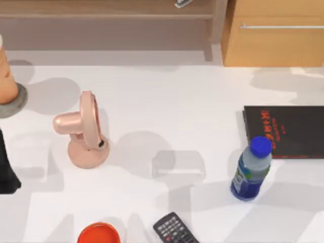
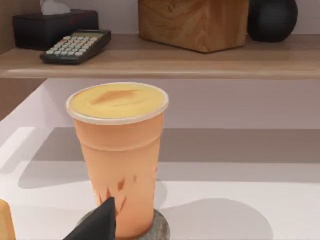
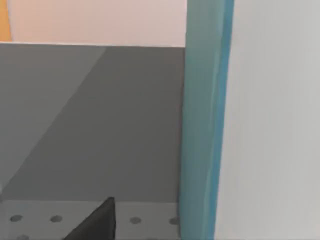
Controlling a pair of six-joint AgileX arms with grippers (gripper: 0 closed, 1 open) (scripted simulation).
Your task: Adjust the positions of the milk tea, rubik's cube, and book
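Found the milk tea (image 1: pixel 5 76) upright on a grey round coaster (image 1: pixel 15 105) at the table's (image 1: pixel 192 101) far left edge. Noted a pink desk fan (image 1: pixel 83 129) to its right, well apart. Counted a blue water bottle (image 1: pixel 251 169) just in front of a black book with red lettering (image 1: pixel 286 131) on the right side, and a remote control (image 1: pixel 174 230) beside an orange-red round thing (image 1: pixel 98 234) at the near edge.

From the left wrist, saw the cup's creamy top and reddish marks up close, with a calculator (image 2: pixel 75 46), a tissue box (image 2: pixel 50 22) and a wooden block (image 2: pixel 192 22) on a shelf (image 2: pixel 200 62) behind it. From the right wrist, caught the book (image 3: pixel 202 125), teal cover edge-on, white pages alongside, above a grey dotted surface.

Made out the left arm (image 1: pixel 7 169) as a dark shape at the left edge. Placed the left gripper (image 2: pixel 97 222) low, just beside the coaster, aimed level at the cup. Placed the right gripper (image 3: pixel 95 220) near the book. Could not tell apart or together for either.
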